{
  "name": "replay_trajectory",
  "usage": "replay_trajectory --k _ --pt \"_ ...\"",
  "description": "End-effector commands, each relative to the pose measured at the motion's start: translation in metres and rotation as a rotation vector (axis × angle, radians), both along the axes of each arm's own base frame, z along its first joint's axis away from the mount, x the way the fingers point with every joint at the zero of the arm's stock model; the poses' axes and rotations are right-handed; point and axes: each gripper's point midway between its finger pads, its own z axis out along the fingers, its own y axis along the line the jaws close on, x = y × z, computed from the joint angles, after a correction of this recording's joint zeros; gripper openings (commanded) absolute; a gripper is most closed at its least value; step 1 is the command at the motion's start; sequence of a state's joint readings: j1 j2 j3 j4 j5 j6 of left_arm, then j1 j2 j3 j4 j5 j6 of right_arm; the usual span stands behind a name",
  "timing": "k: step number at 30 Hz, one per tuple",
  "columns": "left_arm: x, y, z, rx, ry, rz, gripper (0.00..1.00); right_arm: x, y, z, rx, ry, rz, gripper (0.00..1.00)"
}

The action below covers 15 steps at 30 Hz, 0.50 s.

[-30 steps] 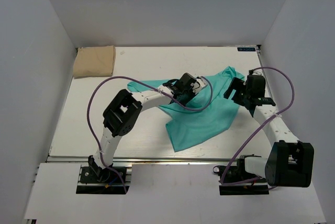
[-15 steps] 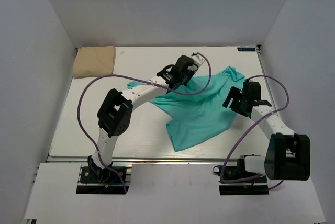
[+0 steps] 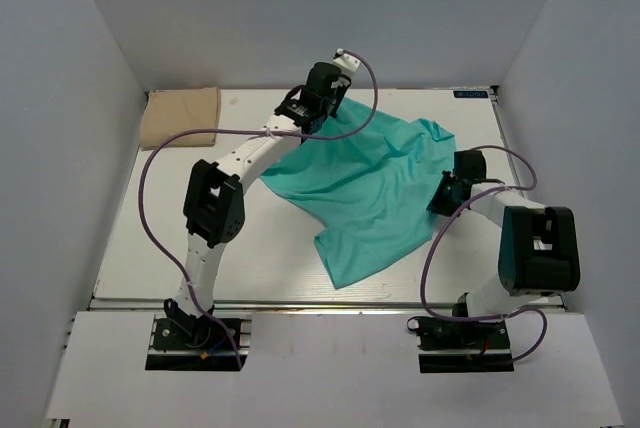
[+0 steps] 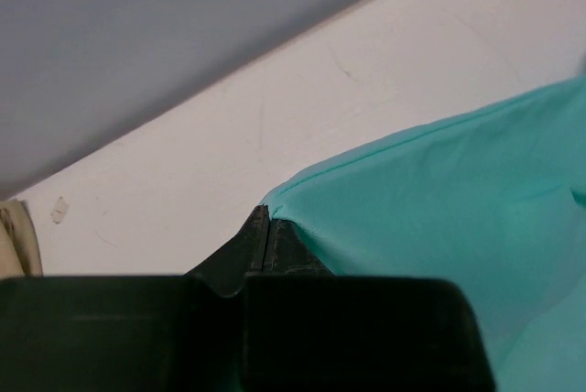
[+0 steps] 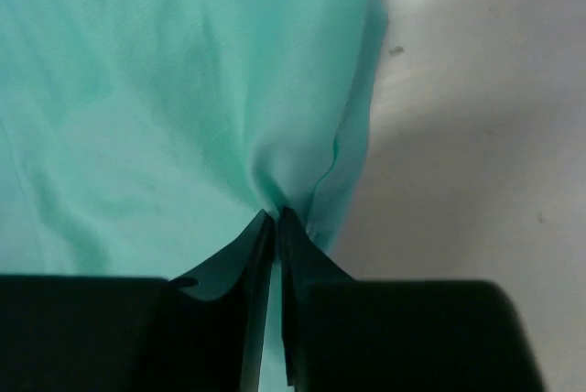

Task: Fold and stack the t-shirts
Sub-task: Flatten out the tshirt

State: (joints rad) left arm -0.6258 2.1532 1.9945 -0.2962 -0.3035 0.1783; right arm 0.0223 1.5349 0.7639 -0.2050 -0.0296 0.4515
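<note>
The teal-green t-shirt point(image 3: 370, 193) lies spread across the middle and right of the table. My left gripper point(image 3: 306, 126) is stretched to the far side, shut on the shirt's far-left corner point(image 4: 302, 204). My right gripper point(image 3: 444, 198) sits low at the shirt's right edge, shut on a pinch of the teal cloth point(image 5: 293, 172). In the right wrist view the fabric puckers into the closed jaws. The tan-beige t-shirt point(image 3: 180, 117) lies folded in the far-left corner of the table, and its edge point(image 4: 20, 238) shows in the left wrist view.
White walls close in the table on the left, back and right. The bare white tabletop point(image 3: 180, 228) shows at the left and along the front edge. Purple cables point(image 3: 160, 163) loop off both arms.
The left arm has swung toward the far edge, pulling the teal shirt's corner with it and spreading the cloth. The right gripper came down at the shirt's right edge and closed on the fabric.
</note>
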Motion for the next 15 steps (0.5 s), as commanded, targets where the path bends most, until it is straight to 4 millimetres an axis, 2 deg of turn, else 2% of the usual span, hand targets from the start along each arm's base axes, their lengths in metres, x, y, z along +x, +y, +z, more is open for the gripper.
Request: replay_trajectory --k 1,2,4,5,6,8,9,11,12,13,14,15 --pt "0.029 0.019 0.027 -0.038 -0.090 0.071 0.00 0.009 0.006 -0.008 0.012 0.031 0.012 0.10" --pt "0.035 0.024 0.026 -0.041 -0.101 0.089 0.00 0.013 0.009 -0.008 0.015 0.031 0.027 0.01" --pt "0.053 0.038 0.033 -0.033 -0.172 0.125 0.00 0.026 0.015 0.000 0.029 -0.006 0.059 0.00" --pt "0.057 0.037 0.033 -0.033 -0.191 0.123 0.00 0.033 0.016 0.004 0.027 -0.035 0.094 0.00" --pt "0.070 0.053 0.024 -0.005 -0.203 0.160 0.00 0.046 0.020 0.016 0.034 -0.076 0.127 0.00" --pt "0.085 0.057 0.029 -0.016 -0.273 0.186 0.00 0.058 0.019 0.031 -0.003 -0.136 0.188 0.00" --pt "0.096 0.075 0.026 0.006 -0.294 0.229 0.00 0.073 0.016 0.049 -0.020 -0.191 0.194 0.00" --pt "0.112 0.084 0.020 -0.008 -0.324 0.267 0.00 0.085 0.010 0.070 -0.067 -0.257 0.200 0.00" --pt "0.121 0.097 0.018 -0.019 -0.328 0.293 0.00 0.102 0.003 0.091 -0.104 -0.311 0.180 0.00" --pt "0.126 0.104 0.017 -0.025 -0.339 0.306 0.00 0.107 -0.005 0.095 -0.145 -0.320 0.163 0.00" --pt "0.131 0.115 0.007 -0.023 -0.335 0.350 0.00 0.117 -0.016 0.108 -0.191 -0.342 0.123 0.00" --pt "0.136 0.129 0.001 -0.018 -0.336 0.379 0.03 0.120 -0.023 0.109 -0.227 -0.334 0.110 0.00"
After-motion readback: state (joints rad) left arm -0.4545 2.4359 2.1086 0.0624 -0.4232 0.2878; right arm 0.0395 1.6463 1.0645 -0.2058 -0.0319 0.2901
